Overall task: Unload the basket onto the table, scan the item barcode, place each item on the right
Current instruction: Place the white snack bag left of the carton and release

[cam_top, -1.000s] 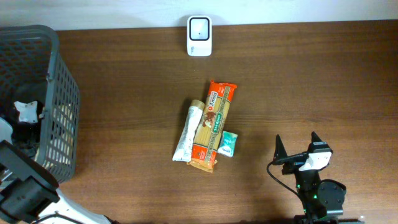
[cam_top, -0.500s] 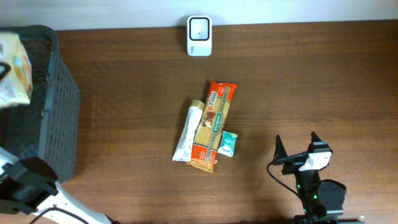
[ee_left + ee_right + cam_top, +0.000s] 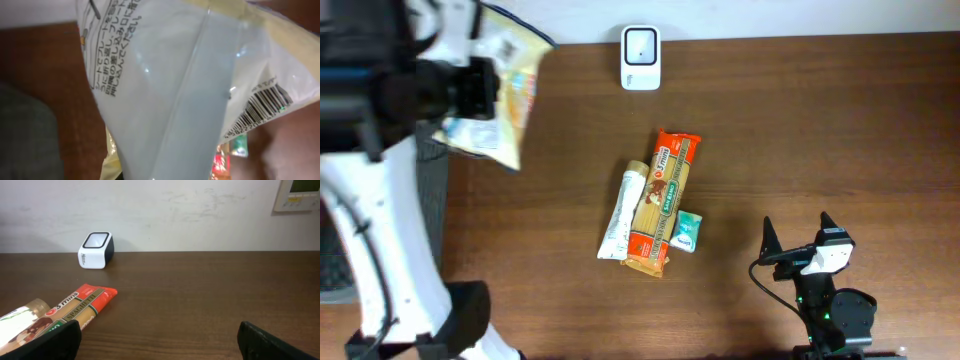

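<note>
**Mia:** What is the left gripper (image 3: 470,92) doing?

**Ben:** It is pinched shut on the bag of floor-wiper sheets. The bag hangs from it, up in the air, over the back left part of the table (image 3: 820,120).

**Mia:** Was it there a moment ago?

**Ben:** No. A second ago the gripper was down in the basket (image 3: 435,200). It lifted the bag out, and now it has swung it over toward the scanner (image 3: 641,44).

**Mia:** So is the scan done?

**Ben:** Not yet, I think. The bag is off to the left of the scanner. But the left wrist view shows the barcode (image 3: 262,107) on the bag's pale back. That side can be turned to the scanner next.

**Mia:** And the right gripper (image 3: 798,238)?

**Ben:** It is wide open and holds nothing. It has not moved. The spaghetti pack (image 3: 662,200), the tube (image 3: 620,215) and the little green packet (image 3: 688,230) lie in the same spot too.
</note>
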